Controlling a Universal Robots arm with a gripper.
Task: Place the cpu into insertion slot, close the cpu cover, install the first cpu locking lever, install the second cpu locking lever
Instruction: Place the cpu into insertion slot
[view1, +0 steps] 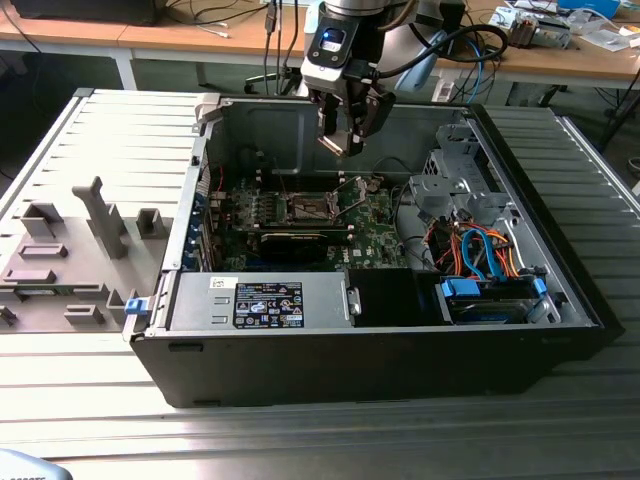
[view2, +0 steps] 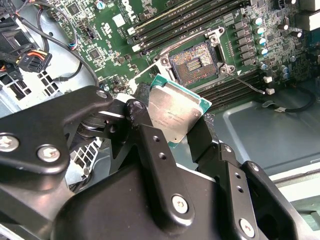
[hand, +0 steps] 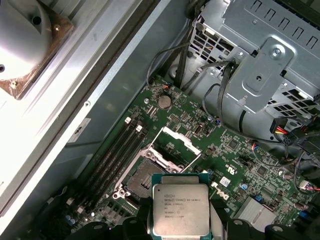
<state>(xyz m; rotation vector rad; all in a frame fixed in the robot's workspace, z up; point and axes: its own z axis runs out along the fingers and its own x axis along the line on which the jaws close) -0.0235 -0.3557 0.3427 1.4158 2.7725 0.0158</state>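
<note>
Pinched at two opposite edges between the fingers of the black gripper (view1: 345, 135): the small flat square cpu (hand: 180, 210), silver-grey metal top turned away from the board. Square, so no long axis to tell. Held in the air above the green motherboard (view1: 375, 225), apart from the dark-centred square insertion slot (hand: 141, 182). Thin silver cpu cover (hand: 182, 141) swung up beside it. All inside an open black computer case (view1: 350, 350) on a grey ribbed metal table (view1: 300, 430). Silver drive cage (hand: 270, 60) and orange and blue cables (view1: 480, 255) on the exterior view's right. Wooden desks (view1: 180, 40) far behind.
</note>
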